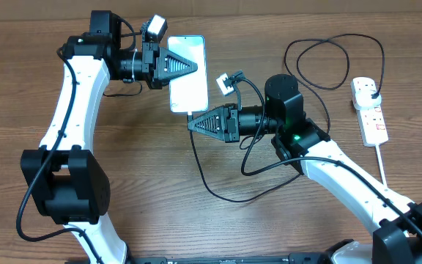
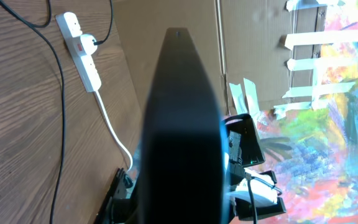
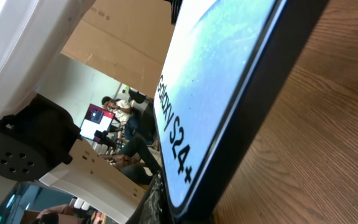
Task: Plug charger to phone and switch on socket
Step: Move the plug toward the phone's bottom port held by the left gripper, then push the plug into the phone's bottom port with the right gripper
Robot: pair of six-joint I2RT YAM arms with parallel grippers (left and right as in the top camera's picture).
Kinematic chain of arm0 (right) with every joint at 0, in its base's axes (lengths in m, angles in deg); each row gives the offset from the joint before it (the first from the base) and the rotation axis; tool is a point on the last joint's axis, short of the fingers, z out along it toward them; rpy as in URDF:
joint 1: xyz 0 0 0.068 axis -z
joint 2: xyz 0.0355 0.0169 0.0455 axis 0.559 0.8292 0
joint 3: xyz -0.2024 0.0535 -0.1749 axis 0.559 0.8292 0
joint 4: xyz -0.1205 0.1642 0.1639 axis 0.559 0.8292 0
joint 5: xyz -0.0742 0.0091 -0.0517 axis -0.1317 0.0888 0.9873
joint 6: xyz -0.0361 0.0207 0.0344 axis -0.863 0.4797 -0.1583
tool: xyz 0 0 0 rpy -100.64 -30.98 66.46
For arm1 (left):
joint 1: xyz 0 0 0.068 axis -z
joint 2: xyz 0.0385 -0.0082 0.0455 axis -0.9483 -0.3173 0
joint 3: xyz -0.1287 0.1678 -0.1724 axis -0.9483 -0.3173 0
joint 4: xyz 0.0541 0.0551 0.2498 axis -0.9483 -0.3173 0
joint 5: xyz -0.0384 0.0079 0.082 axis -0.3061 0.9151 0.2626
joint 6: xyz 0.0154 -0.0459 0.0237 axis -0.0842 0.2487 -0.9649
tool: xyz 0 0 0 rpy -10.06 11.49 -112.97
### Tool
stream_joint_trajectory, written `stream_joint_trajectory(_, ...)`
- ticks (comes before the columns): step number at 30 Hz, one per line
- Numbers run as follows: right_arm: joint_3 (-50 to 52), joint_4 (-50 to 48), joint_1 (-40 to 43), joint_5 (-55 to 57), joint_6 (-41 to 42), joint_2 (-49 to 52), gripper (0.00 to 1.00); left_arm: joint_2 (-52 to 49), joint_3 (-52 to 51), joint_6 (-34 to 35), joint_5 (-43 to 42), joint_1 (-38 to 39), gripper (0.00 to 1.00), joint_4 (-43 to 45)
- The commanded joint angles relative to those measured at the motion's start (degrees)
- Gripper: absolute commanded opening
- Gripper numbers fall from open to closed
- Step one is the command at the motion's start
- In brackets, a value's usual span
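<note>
Wooden table (image 1: pixel 145 183): left gripper (image 1: pixel 195 66), fingers together, pinned phone (image 1: pixel 189 92). Right gripper (image 1: pixel 192 124), fingers together, at charger (image 1: pixel 233 199) tip, probably seating it.

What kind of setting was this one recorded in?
Likely a robotics lab or shared office: a wood-grain table, a cardboard backdrop, and people seated by a computer screen beyond.

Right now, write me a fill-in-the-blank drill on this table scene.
1. The light blue screen of the slim rectangular smartphone reads Galaxy ___.
2. A white plug sits in the ___ two-outlet plastic power strip.
3. The left claw and the right claw are both ___.
Missing words: S24+; white; shut.
</note>
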Motion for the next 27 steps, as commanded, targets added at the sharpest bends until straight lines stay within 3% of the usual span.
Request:
stream_joint_trajectory(1,-0.2,-0.6,0.5,2.6,0.5,-0.6,0.04,0.0,0.7,0.7,-3.2,1.0,0.04,-0.3)
stream_joint_trajectory(13,-0.2,-1.4,2.2,4.1,5.4,-0.6,0.04,0.0,0.7,-4.3,-3.2,1.7,0.04,-0.3)
stream_joint_trajectory(27,-0.2,-3.2,2.9,7.1,6.7,-0.6,0.04,0.0,0.7,-4.2,-2.1,4.2,0.04,-0.3)
